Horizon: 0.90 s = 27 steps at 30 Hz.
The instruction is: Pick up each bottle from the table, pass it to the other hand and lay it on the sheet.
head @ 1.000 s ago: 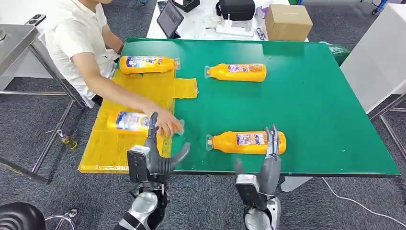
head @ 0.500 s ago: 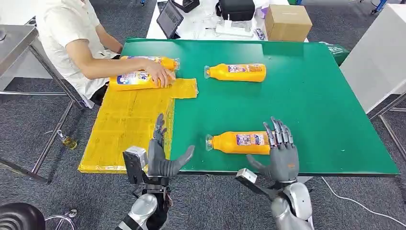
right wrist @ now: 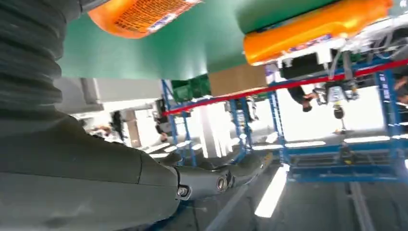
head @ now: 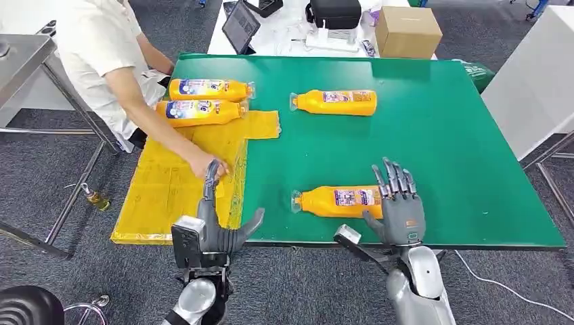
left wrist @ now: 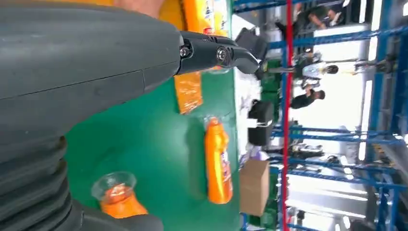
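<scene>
An orange bottle (head: pixel 335 202) lies on its side near the green table's (head: pixel 447 149) front edge, cap toward the left. My right hand (head: pixel 398 208) stands open at its base end, fingers spread upward and holding nothing. My left hand (head: pixel 218 227) is open at the front edge, where the yellow sheet (head: pixel 169 193) meets the table. A second bottle (head: pixel 335 101) lies at the table's far middle. Two more bottles (head: pixel 208 89) (head: pixel 200 110) lie side by side at the sheet's far end. The left wrist view shows the near bottle's cap (left wrist: pixel 114 191) and the far bottle (left wrist: pixel 217 163).
A person sits at the table's left side, one hand (head: pixel 203 162) resting on the sheet just beyond my left hand. A cardboard box (head: pixel 406 30), a tablet (head: pixel 240 26) and a dark bag (head: pixel 335 12) stand on a white table behind.
The person carried a bottle from the sheet's middle to its far end, laid it beside the other, then reached back onto the sheet. My right hand turned and spread its fingers by the near bottle.
</scene>
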### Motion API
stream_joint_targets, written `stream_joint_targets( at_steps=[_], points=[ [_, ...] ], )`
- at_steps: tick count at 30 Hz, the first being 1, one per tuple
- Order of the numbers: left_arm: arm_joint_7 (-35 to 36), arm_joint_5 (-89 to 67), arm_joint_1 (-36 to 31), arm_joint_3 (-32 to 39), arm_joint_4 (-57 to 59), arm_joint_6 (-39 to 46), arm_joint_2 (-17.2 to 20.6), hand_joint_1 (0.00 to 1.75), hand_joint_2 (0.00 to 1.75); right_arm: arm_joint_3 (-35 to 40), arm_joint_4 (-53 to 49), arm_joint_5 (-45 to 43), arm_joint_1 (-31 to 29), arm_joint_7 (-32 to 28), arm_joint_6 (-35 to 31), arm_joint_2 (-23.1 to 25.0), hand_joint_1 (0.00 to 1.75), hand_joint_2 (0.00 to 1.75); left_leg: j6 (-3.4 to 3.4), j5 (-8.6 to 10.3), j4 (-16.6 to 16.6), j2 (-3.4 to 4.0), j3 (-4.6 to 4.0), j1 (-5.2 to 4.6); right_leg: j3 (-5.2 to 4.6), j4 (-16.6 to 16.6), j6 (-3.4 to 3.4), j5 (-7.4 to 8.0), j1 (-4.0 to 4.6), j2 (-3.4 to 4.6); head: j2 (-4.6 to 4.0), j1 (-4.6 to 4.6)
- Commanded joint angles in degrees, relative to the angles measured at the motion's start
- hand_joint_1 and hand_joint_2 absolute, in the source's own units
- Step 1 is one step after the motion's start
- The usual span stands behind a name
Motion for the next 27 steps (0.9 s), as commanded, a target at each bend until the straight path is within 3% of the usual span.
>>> stream_joint_targets(
  at_steps=[1, 2, 7, 15, 27],
  points=[
    [1.6, 0.5, -0.7, 3.8, 0.8, -1.8, 1.5, 0.0, 1.75, 10.5, 17.3, -15.1, -6.9, 1.7, 1.8, -6.6, 0.0, 1.75, 0.07, -0.05, -0.1, 0.26, 0.26, 0.03, 0.2, -0.1, -0.14, 0.05, 0.07, 0.18, 0.0, 0.0],
    [2.1, 0.5, -1.0, 3.9, 1.3, -2.2, 1.2, 0.0, 1.75, 13.6, 18.1, -16.6, -7.4, 4.0, 5.3, -8.1, 0.0, 1.75, 0.08, -0.05, -0.1, 0.25, 0.3, 0.03, 0.25, -0.1, -0.16, 0.05, 0.07, 0.16, 0.0, 0.02],
    [2.9, 0.6, -2.3, 3.7, 3.9, -3.1, 0.2, 0.0, 1.75, 18.2, 22.1, -14.4, -9.6, 7.4, 6.1, -11.2, 0.0, 1.75, 0.09, -0.01, 0.0, 0.13, 0.18, 0.01, 0.15, -0.1, -0.09, 0.03, 0.04, 0.07, 0.0, -0.02],
    [4.4, 2.7, -2.5, 3.7, 4.5, -4.8, -0.3, 0.0, 1.75, 20.1, 24.7, -14.9, -11.5, 8.4, 8.7, -11.9, 0.0, 1.75, 0.12, -0.03, 0.0, 0.13, 0.22, 0.0, 0.18, -0.1, -0.11, 0.02, 0.04, 0.05, 0.0, 0.0],
    [5.2, 4.9, -3.8, 2.9, 4.8, -6.0, -0.4, 0.0, 1.75, 24.3, 30.9, -11.8, -17.3, 9.9, 7.2, -12.8, 0.0, 1.75, 0.13, -0.01, 0.0, 0.07, 0.23, -0.02, 0.19, -0.1, -0.11, 0.01, 0.03, -0.01, 0.0, 0.0]
  ],
)
